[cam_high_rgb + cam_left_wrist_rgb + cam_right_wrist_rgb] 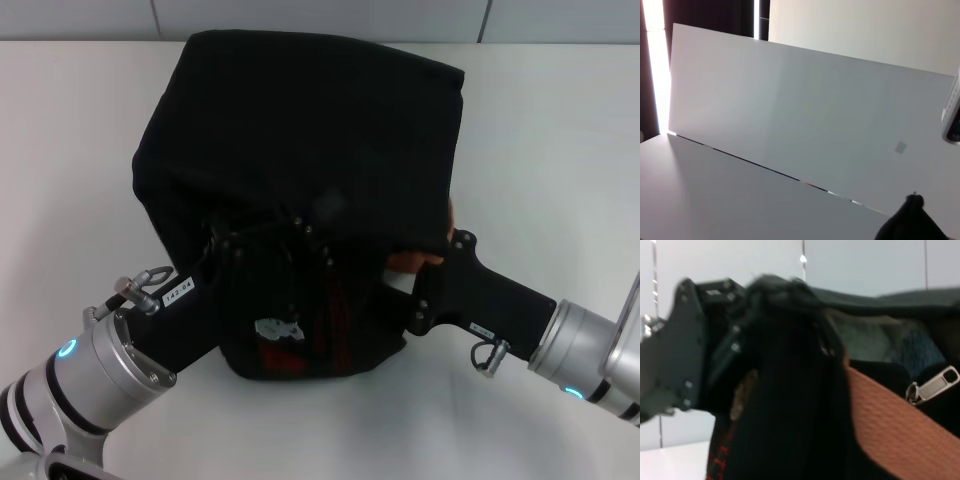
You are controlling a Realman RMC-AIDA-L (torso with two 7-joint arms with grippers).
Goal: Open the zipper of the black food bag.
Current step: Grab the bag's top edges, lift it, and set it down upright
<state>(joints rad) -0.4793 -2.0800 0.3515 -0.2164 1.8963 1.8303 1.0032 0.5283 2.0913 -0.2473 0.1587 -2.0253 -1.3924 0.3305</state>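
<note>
Fingers of both grippers hidden, grip unclear, against the black food bag (300, 150), lying lengthwise away.

The boxy black fabric food bag (300, 160) sits mid-way across the white surface (540, 130), before the pale back wall (320, 18). The left gripper (262, 262) presses into the bag's near face from the left; the right gripper (425, 275) meets its near right corner, beside a rust-brown strap handle (895, 425) and a small silver metal pull (934, 385).
</note>
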